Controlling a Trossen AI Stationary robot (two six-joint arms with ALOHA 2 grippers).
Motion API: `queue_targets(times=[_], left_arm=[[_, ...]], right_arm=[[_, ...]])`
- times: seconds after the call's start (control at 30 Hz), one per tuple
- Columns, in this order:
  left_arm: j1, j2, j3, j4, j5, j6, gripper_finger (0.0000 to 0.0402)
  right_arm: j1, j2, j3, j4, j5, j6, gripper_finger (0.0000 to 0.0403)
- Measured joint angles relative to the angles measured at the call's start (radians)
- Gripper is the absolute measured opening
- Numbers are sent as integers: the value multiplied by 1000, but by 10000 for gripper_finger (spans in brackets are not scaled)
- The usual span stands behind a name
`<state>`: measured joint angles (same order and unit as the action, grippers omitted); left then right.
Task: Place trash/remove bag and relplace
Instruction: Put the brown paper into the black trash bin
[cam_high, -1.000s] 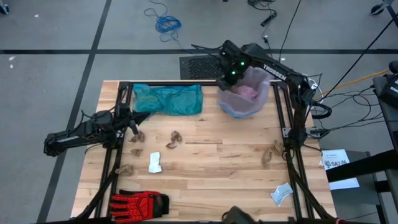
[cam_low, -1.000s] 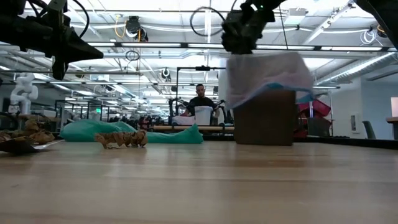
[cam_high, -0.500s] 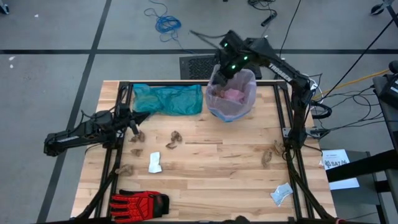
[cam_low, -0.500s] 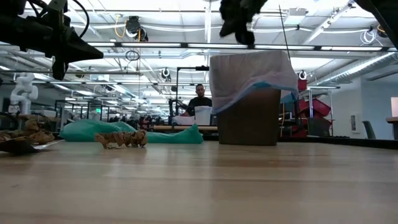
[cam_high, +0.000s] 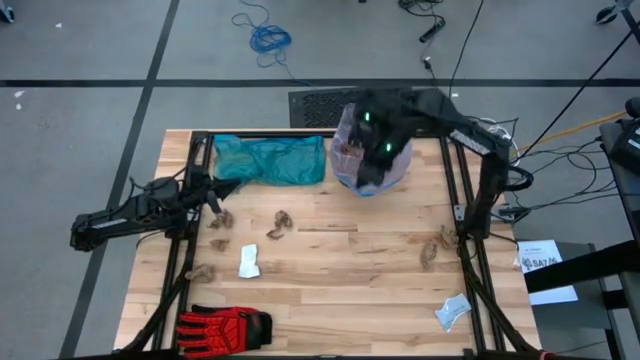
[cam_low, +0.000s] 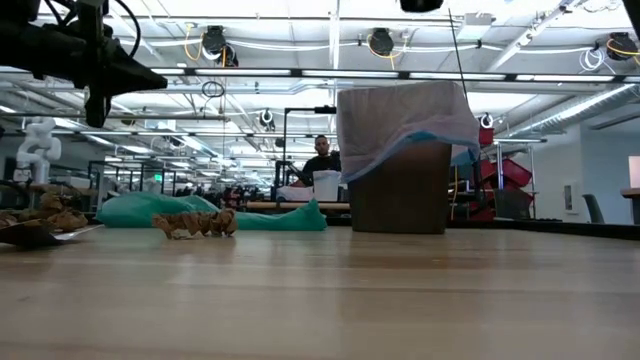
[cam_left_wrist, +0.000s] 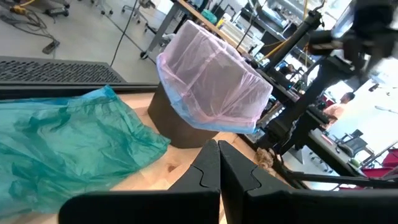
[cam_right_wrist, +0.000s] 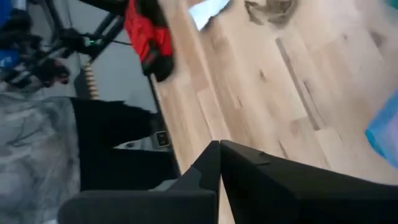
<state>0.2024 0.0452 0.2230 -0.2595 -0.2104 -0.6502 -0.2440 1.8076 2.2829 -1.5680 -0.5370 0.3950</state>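
A dark bin (cam_low: 400, 195) stands on its base at the table's far edge. The bag (cam_high: 398, 160), pale pink with a blue hem, lines it and is folded down over its rim (cam_left_wrist: 211, 81). My right gripper (cam_high: 368, 178) hangs shut high above the bin, touching nothing; its wrist view shows the shut fingers (cam_right_wrist: 219, 149) over bare table. My left gripper (cam_high: 228, 189) waits shut and level at the table's left, pointing toward the bin (cam_left_wrist: 219, 155). Crumpled brown trash (cam_high: 280, 225) lies on the table's middle.
A teal plastic bag (cam_high: 270, 160) lies flat left of the bin. White wrappers (cam_high: 249, 262) (cam_high: 452, 311) and more brown scraps (cam_high: 436, 250) lie on the boards. A red glove (cam_high: 225, 326) lies at the near left corner. A person (cam_low: 322, 160) stands far behind the table.
The bin with the bag has slid a little toward the table's left and now stands still. My right gripper has come away from the bag's top, risen almost out of the low view, and swung toward the near edge over the bin.
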Motion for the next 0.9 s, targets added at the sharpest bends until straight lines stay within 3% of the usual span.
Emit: queue_targets(times=[0.07,0.23,0.57,0.7,0.9], left_arm=[[0,0,0,15,0,0,0],[0,0,0,20,8,-26,0],[0,0,0,20,54,-26,0],[0,0,0,19,53,-26,0],[0,0,0,19,53,-26,0]], right_arm=[[68,-12,-40,-3,108,88,1],[195,-64,-245,-2,243,282,0],[368,-417,-838,57,280,803,0],[442,-535,-1016,139,366,1079,1],[553,-593,-1247,230,382,1378,50]])
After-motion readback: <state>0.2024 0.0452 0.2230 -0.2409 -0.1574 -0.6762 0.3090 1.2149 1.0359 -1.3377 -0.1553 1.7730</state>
